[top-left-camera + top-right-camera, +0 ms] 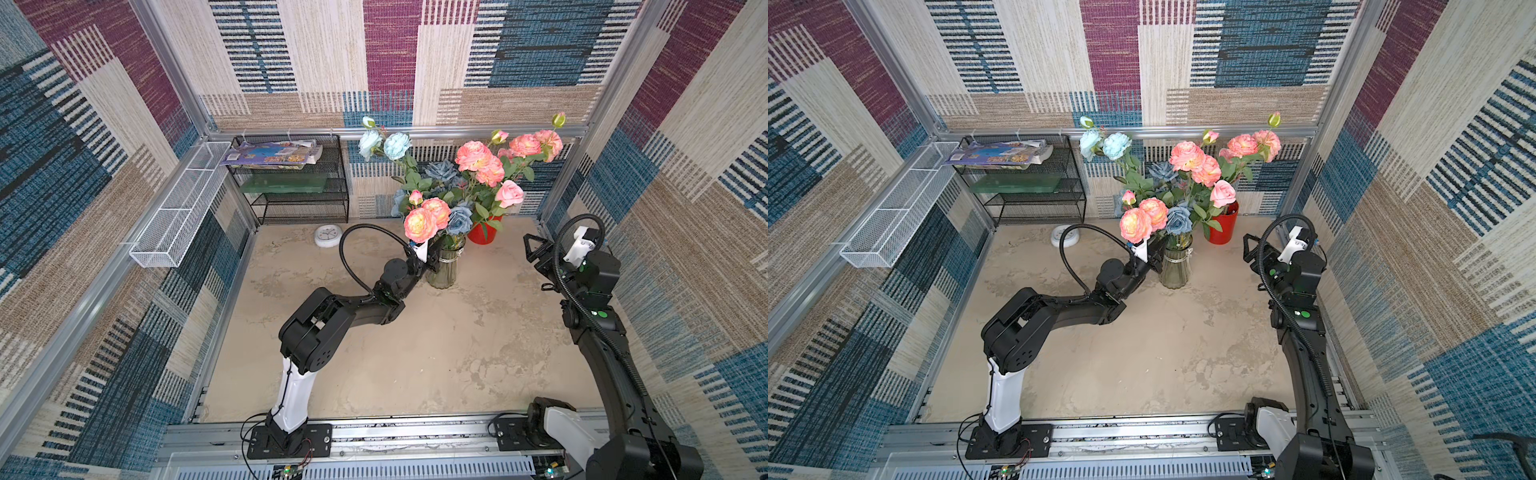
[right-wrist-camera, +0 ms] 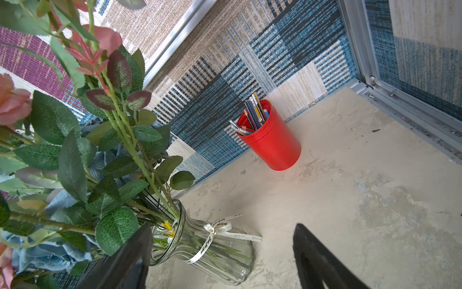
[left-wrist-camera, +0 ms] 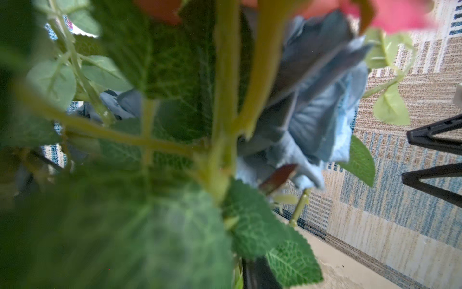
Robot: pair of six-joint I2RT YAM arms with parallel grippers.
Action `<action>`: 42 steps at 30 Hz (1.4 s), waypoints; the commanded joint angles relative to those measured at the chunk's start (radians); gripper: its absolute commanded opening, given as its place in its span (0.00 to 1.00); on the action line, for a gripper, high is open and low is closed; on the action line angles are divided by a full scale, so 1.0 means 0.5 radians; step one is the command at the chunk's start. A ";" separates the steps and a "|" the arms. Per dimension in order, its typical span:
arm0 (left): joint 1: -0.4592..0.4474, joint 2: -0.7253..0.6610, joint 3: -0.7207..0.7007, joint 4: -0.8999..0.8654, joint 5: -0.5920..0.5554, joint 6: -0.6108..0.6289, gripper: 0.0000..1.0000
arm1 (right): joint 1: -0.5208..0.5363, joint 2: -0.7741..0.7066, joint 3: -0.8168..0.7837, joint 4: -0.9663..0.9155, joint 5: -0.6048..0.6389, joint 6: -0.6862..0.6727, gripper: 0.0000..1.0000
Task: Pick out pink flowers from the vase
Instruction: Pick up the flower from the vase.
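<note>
The clear ribbed vase (image 1: 442, 270) (image 1: 1176, 270) (image 2: 220, 255) stands at mid-back of the table, with a pale ribbon round its neck. Pink flowers (image 1: 420, 224) (image 1: 1136, 224) rise from it, with more blooms higher up (image 1: 473, 156). My left gripper (image 1: 432, 253) reaches in among the stems just above the vase's mouth, under the lowest pink blooms. Leaves fill the left wrist view and hide its jaws, apart from one dark finger (image 3: 257, 275). My right gripper (image 1: 534, 249) (image 2: 223, 226) hangs open and empty, right of the vase and apart from it.
A red cup (image 1: 482, 230) (image 2: 272, 140) of pencils stands behind the vase by the back wall. Dusty-blue roses (image 1: 459, 218) and pale blue blooms (image 1: 384, 143) share the vase. A black wire shelf (image 1: 291, 178), a white mesh basket (image 1: 178, 208) and a white clock (image 1: 328, 235) are at back left.
</note>
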 commanded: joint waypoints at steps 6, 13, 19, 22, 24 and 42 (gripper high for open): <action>0.001 -0.150 0.016 -0.113 -0.035 0.080 0.15 | 0.000 -0.012 -0.008 0.029 0.037 -0.020 0.85; 0.004 -0.358 0.128 -0.425 0.049 0.142 0.10 | -0.004 -0.033 -0.018 0.029 0.056 -0.017 0.88; 0.016 -0.521 0.246 -0.716 0.070 0.147 0.09 | -0.011 -0.057 -0.031 0.032 0.063 -0.015 0.89; 0.038 -0.593 0.338 -0.903 0.080 0.141 0.08 | -0.010 -0.066 -0.031 0.030 0.058 -0.014 0.89; 0.054 -0.628 0.411 -1.022 0.095 0.129 0.08 | -0.010 -0.070 -0.031 0.033 0.057 -0.015 0.90; 0.579 -1.050 1.451 -2.703 0.815 -0.231 0.00 | 0.728 -0.145 0.341 0.091 0.045 -0.439 0.97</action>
